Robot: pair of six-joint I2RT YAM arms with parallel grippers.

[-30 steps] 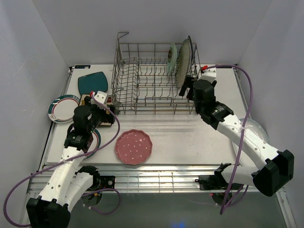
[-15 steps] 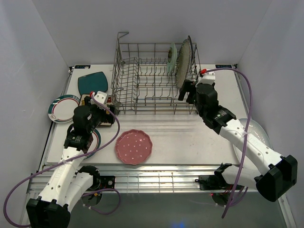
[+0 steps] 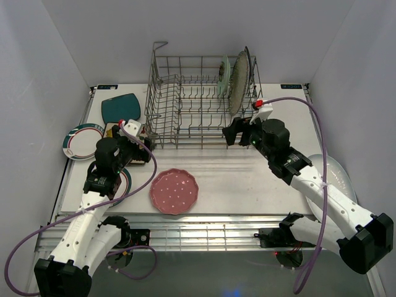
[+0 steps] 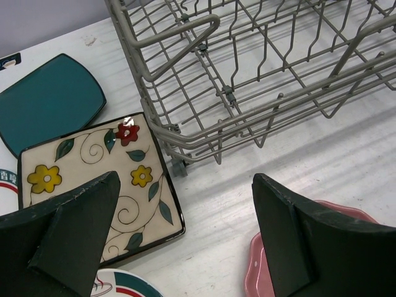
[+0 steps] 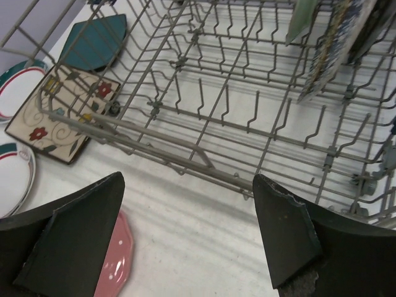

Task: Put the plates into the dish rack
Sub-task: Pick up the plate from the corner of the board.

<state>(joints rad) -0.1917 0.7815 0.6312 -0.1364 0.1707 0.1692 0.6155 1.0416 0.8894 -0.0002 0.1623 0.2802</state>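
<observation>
The left gripper [image 4: 185, 244] is spread wide with nothing between its fingers, hovering above the table [image 3: 247, 179]. The floral square plate [image 4: 93, 185] lies under its left finger, with the teal square plate [image 4: 52, 102] beyond that. The edge of the pink dotted plate [image 4: 263, 275] shows at its right fingertip, and the near corner of the dish rack [image 4: 247, 74] is ahead of it.

The right gripper [image 5: 185, 238] is also spread and empty. It sits just in front of the rack's near wall, facing into it. Ahead and to its right, a mint green plate [image 5: 303, 21] and a speckled plate [image 5: 337, 43] stand upright between the tines.

A white rimmed round plate [image 3: 79, 141] lies left of the left gripper. A big white oval plate [image 3: 339, 173] lies behind the right gripper, under its arm.
</observation>
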